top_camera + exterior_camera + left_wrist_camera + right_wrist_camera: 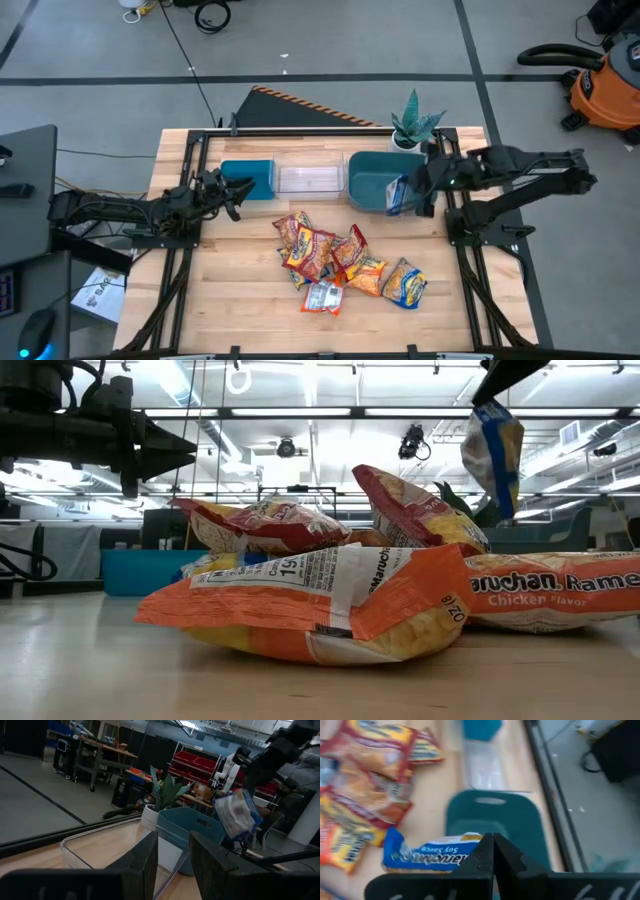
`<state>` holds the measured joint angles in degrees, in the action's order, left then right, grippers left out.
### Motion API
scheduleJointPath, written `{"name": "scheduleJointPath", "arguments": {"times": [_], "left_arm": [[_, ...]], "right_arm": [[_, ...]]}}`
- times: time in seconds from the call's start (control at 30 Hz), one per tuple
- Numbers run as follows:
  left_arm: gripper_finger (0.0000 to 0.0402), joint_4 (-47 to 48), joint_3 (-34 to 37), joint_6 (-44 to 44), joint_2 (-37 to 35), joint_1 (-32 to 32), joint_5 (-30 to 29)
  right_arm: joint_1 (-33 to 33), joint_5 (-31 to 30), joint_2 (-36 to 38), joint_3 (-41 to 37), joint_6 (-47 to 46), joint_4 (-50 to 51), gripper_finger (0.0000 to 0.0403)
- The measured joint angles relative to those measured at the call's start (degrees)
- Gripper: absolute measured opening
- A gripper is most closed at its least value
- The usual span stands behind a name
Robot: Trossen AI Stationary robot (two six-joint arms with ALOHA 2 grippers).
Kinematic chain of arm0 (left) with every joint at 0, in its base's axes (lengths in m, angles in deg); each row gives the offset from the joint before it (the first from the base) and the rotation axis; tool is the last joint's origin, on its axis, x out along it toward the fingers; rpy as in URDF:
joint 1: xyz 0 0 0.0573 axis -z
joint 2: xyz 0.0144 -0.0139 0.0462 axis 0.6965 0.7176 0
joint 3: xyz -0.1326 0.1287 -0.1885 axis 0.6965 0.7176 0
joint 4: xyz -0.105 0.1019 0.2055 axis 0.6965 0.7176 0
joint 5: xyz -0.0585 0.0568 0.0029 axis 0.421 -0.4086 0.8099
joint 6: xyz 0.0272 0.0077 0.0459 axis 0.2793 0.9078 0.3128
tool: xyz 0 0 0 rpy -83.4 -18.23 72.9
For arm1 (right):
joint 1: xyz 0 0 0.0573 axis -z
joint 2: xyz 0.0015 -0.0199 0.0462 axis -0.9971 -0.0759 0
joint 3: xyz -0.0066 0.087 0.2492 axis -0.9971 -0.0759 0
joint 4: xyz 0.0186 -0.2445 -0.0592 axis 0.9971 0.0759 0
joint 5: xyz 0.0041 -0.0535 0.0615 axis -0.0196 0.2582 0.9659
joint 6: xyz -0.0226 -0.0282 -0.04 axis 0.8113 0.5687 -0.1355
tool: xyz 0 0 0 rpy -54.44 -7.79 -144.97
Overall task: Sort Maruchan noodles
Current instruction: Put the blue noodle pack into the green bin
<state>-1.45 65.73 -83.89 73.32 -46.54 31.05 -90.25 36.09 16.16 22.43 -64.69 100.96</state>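
A heap of Maruchan noodle packets (330, 262), red-orange, orange and yellow, lies mid-table; in the low view it fills the foreground (330, 605). My right gripper (412, 190) is shut on a blue-and-white packet (397, 196) over the right part of the large teal bin (370, 178). My left gripper (236, 190) hovers open beside the small teal bin (250, 180), touching nothing; its fingers point toward the bins (172, 860). My right gripper (493, 851) pinches the blue-and-white packet by its upper end (492, 412) between both fingers, coming from above. The packet (430, 852) hangs below the fingers, lifted clear of table and bin, slightly tilted (235, 812).
A clear bin (310, 178) sits between the two teal bins along the far side. A potted plant (415, 125) stands at the far right corner behind the large bin. Bare wood lies on the near left and near right of the heap.
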Motion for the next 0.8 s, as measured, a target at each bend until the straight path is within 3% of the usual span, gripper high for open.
{"name": "scheduleJointPath", "arguments": {"times": [0.37, 0.47, 0.8], "left_arm": [[0.0115, 0.0, 0.0, 0.0, 0.0, 0.0, 0.0], [0.0115, 0.0, 0.0, 0.0, 0.0, 0.0, 0.0], [0.0115, 0.0, 0.0, 0.0, 0.0, 0.0, 0.0]], "right_arm": [[13.7, 1.7, 1.8, -3.7, 2.6, 7.5, 0.0006], [16.5, 5.8, 1.8, -6.3, 4.2, 7.4, 0.0006], [22.7, 10.7, -3.2, -17.4, 8.8, -5.9, 0.0016]]}}
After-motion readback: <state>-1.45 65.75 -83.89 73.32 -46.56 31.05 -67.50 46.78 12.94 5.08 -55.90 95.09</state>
